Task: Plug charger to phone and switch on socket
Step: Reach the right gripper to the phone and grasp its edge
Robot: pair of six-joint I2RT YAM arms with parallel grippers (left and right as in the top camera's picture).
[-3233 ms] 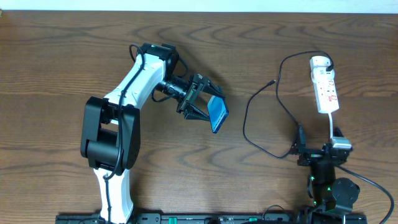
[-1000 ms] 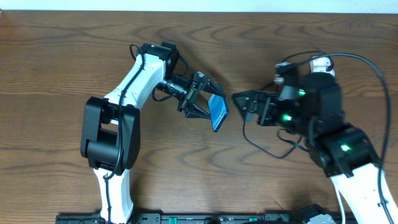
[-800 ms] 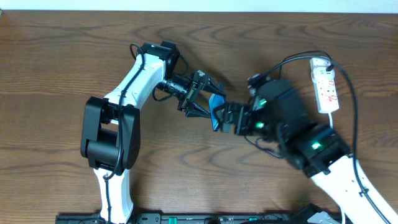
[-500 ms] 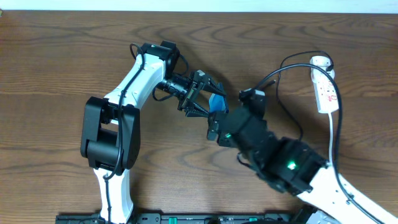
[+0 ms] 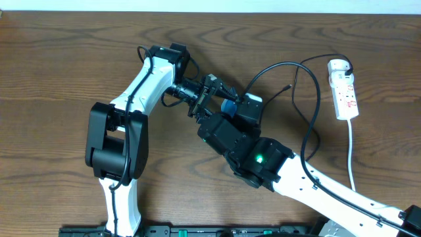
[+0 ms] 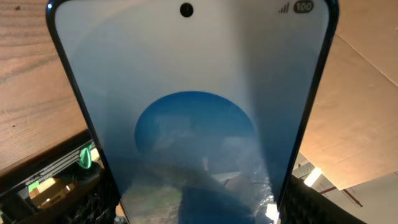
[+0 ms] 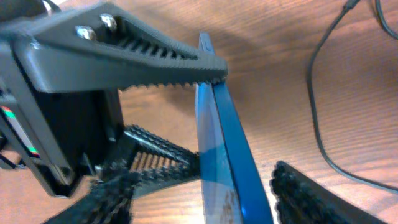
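Observation:
My left gripper is shut on the phone and holds it on edge above the table. In the left wrist view the phone's blue screen fills the frame between my fingers. My right gripper is open. In the right wrist view its two fingers straddle the phone's thin blue edge without touching it. The black charger cable lies on the table with its plug tip free, and it also shows in the right wrist view. The white socket strip lies at the far right.
The right arm reaches across the table from the lower right and covers most of the phone from above. A black cable arcs above the table near the right wrist. The strip's white cord runs down toward the front edge.
The right arm has swept in from the right side to the phone, and its open fingers now sit around it. The left arm and phone have stayed still.

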